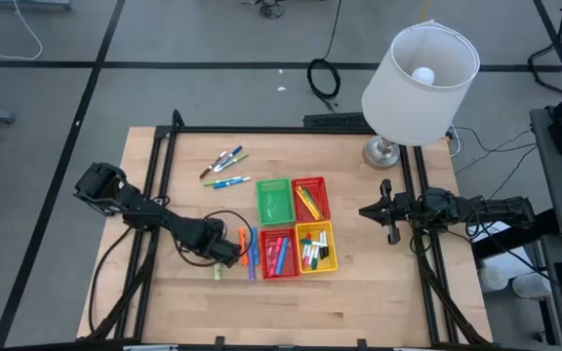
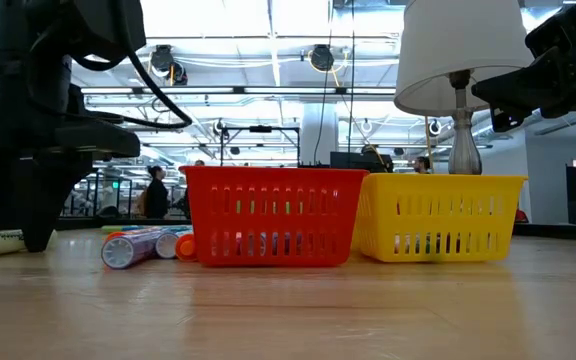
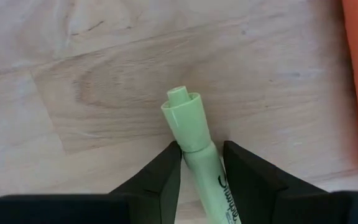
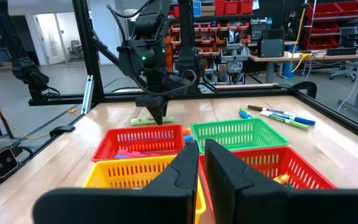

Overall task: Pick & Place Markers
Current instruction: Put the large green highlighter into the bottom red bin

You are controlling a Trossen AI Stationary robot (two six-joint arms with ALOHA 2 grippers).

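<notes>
- Sorting markers into four small baskets [image 1: 273, 200] set as a square near the middle of the table [image 1: 359, 302]; a green marker [image 3: 190, 127] is the next piece.
- Left gripper [image 3: 201, 163] is down at the tabletop toward the table's front edge, just beside the near red basket [image 2: 271, 215]; its fingers [image 3: 160, 180] are open around the green marker's barrel close behind the cap, which points away from the wrist. The marker appears to lie flat on the wood, so the lift is judged not yet begun.
- An orange marker [image 1: 242, 240] and others lie next to it, against the basket.
- More markers [image 1: 224, 168] lie loose toward the table's back-left corner, apparently unsorted.
- Right gripper [image 4: 199, 163] waits at the table's right edge, fingers pressed together and holding nothing, clear of the baskets.
</notes>
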